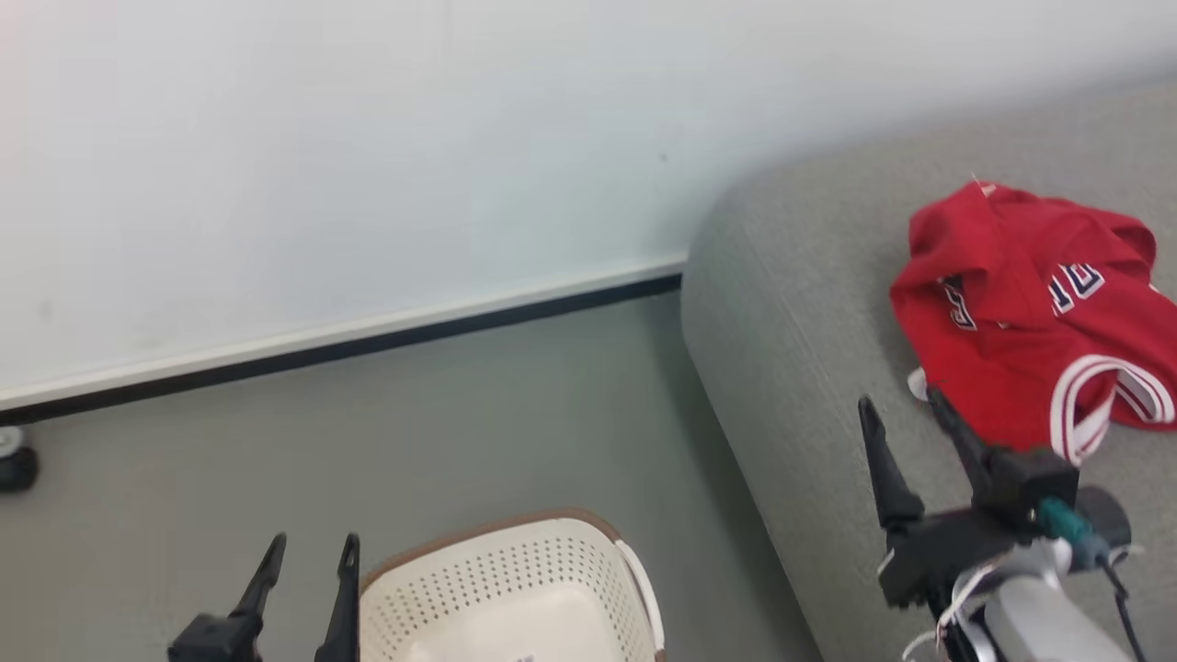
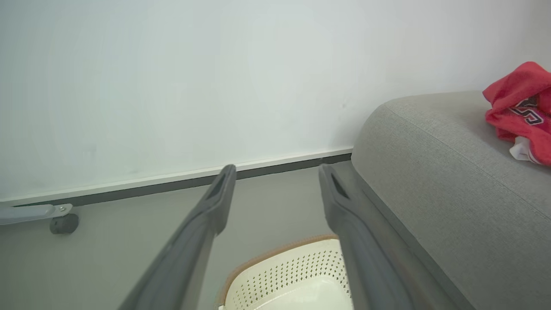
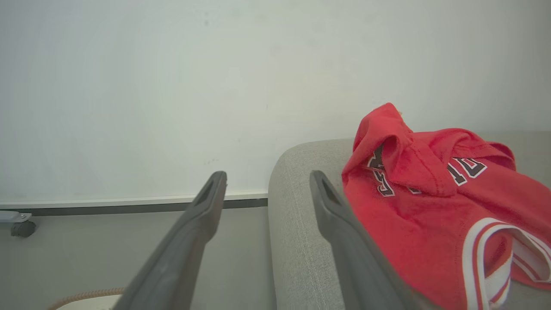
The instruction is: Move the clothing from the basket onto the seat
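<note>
The red clothing (image 1: pixel 1030 317) with white trim and lettering lies crumpled on the grey seat (image 1: pixel 791 303), also seen as clothing (image 3: pixel 430 198) in the right wrist view and clothing (image 2: pixel 523 107) in the left wrist view. My right gripper (image 1: pixel 899 411) hovers open over the seat's front edge, just left of the clothing, holding nothing. The cream basket (image 1: pixel 515 588) with a brown rim stands on the floor at the bottom; the part of its inside that shows is bare. My left gripper (image 1: pixel 311 550) is open beside the basket's left rim.
A pale wall with a white and dark baseboard (image 1: pixel 349 340) runs behind the grey floor. A small black caster wheel (image 1: pixel 14 460) sits at the far left by the wall. The seat (image 2: pixel 452 181) rounds off close to the basket (image 2: pixel 297 275).
</note>
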You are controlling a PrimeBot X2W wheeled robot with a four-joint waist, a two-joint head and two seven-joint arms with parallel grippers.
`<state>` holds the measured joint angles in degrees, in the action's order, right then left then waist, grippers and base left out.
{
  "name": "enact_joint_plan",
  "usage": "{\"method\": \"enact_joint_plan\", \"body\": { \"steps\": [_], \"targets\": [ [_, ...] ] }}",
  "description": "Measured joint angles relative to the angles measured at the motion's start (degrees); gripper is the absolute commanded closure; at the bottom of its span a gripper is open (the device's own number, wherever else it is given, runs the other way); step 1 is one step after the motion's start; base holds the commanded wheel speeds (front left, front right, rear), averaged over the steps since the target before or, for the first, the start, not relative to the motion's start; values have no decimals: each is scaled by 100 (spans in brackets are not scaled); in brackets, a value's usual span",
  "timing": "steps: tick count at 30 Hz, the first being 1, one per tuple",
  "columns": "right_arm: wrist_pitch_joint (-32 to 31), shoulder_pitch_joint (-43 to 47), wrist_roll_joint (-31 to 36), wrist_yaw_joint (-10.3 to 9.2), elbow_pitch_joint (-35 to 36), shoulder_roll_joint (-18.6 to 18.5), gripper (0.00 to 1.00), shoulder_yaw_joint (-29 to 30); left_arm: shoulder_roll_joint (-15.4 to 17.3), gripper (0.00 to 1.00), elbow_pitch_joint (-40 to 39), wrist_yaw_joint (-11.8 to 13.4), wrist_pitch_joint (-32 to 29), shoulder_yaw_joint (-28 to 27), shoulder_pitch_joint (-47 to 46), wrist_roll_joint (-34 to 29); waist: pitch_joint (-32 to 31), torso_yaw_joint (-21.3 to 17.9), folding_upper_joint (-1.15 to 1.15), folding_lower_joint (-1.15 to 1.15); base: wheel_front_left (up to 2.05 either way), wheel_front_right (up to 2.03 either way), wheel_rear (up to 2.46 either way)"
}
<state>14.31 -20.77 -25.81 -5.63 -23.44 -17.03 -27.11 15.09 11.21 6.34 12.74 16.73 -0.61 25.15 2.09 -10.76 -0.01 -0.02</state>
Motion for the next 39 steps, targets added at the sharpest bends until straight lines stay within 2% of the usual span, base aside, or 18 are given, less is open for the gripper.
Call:
{"method": "enact_joint_plan", "body": {
  "steps": [9,13,25,39],
  "targets": [
    [21,1076,174,-121,1077,20,0,178,-80,0,-305,73,108,-466,743,-8,-435,480,0,1,0,0,0],
    [24,1400,283,-144,1397,71,0,289,-108,0,-424,74,124,-621,895,-33,-496,574,0,1,0,0,0],
    [24,2160,552,-151,1870,338,0,846,-258,0,-595,78,154,-939,1050,-155,-470,592,1,2,0,0,0],
    [24,2267,860,-152,2159,522,0,1247,-346,0,-660,78,156,-1138,1050,-348,-386,554,1,2,0,0,0]
  ]
}}
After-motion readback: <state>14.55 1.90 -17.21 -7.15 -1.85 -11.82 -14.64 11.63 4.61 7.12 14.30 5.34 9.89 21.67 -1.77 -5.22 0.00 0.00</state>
